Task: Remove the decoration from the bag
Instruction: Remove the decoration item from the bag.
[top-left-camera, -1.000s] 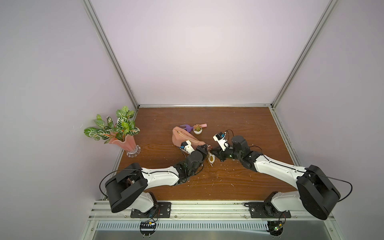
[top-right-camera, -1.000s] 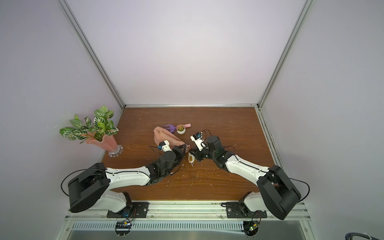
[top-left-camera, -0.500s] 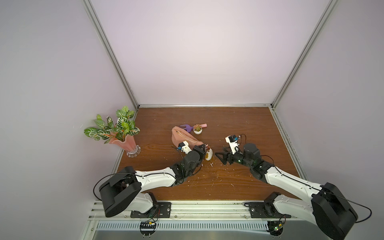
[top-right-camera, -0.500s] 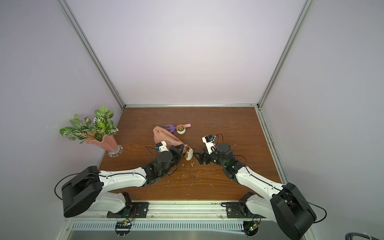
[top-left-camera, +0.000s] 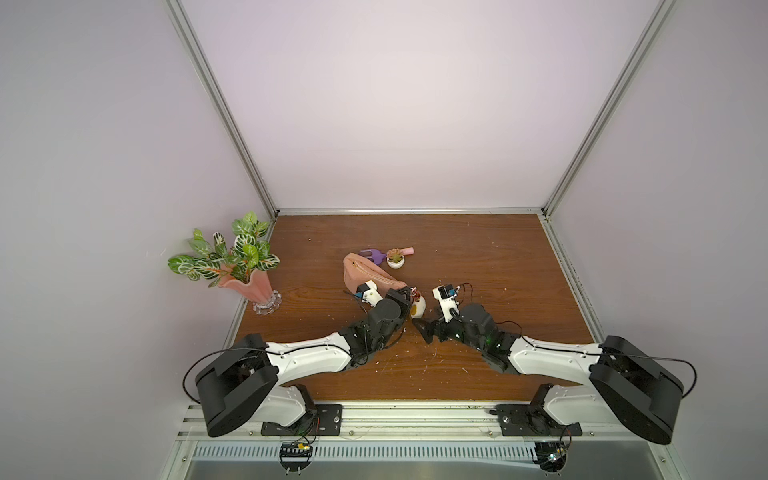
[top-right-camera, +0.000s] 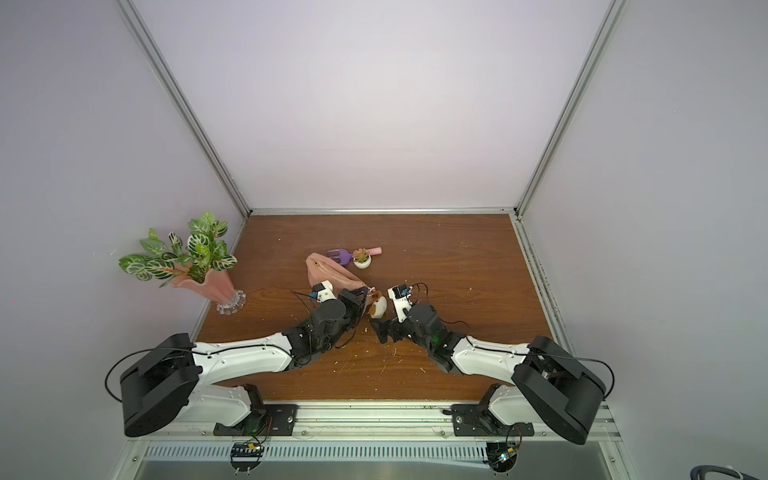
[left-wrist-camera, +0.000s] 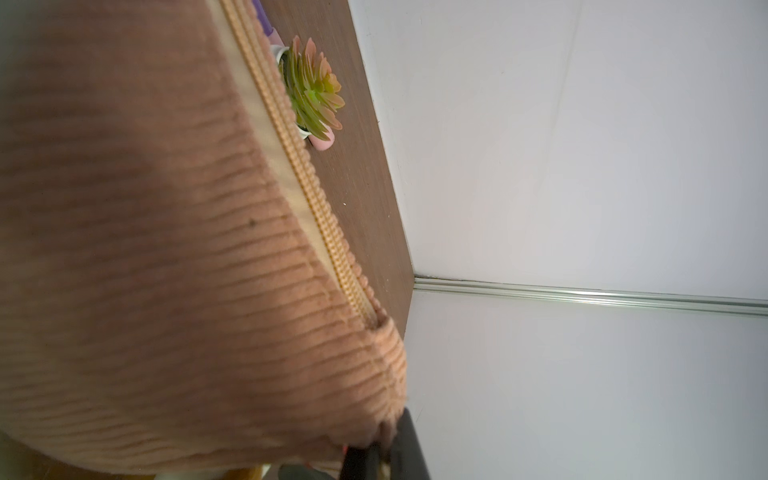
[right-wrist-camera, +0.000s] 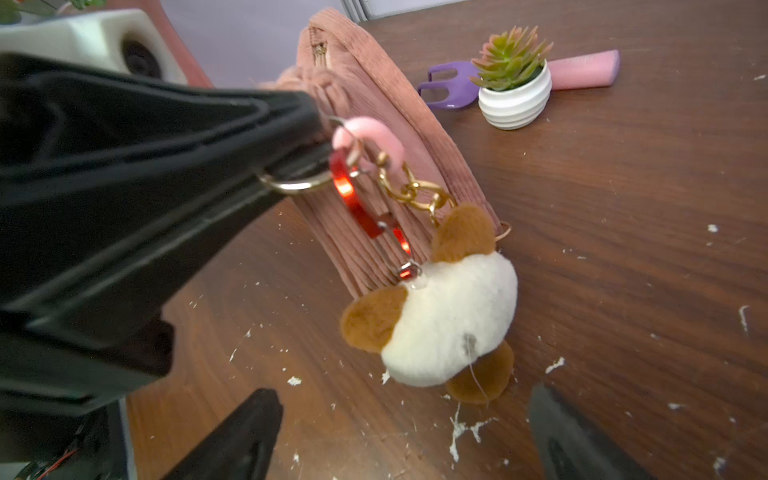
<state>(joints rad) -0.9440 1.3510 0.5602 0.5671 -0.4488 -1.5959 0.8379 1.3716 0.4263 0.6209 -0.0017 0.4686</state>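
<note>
1. The left gripper (right-wrist-camera: 318, 141) is clenching tight on the tip of the bag (right-wrist-camera: 374, 91), right at its metal ring (right-wrist-camera: 291, 185).
2. The decoration (right-wrist-camera: 449, 324) is dangling from a red clip (right-wrist-camera: 357, 203) and gold chain (right-wrist-camera: 411, 193), just beyond that gripper's tip.
3. The right gripper (right-wrist-camera: 401, 424) is gaping wide, released, with the decoration hanging just ahead of its spread fingers, apart from them.

Top views look steeply down on the bag (top-left-camera: 354, 277) from afar; both wrist cameras face it from close.
</note>
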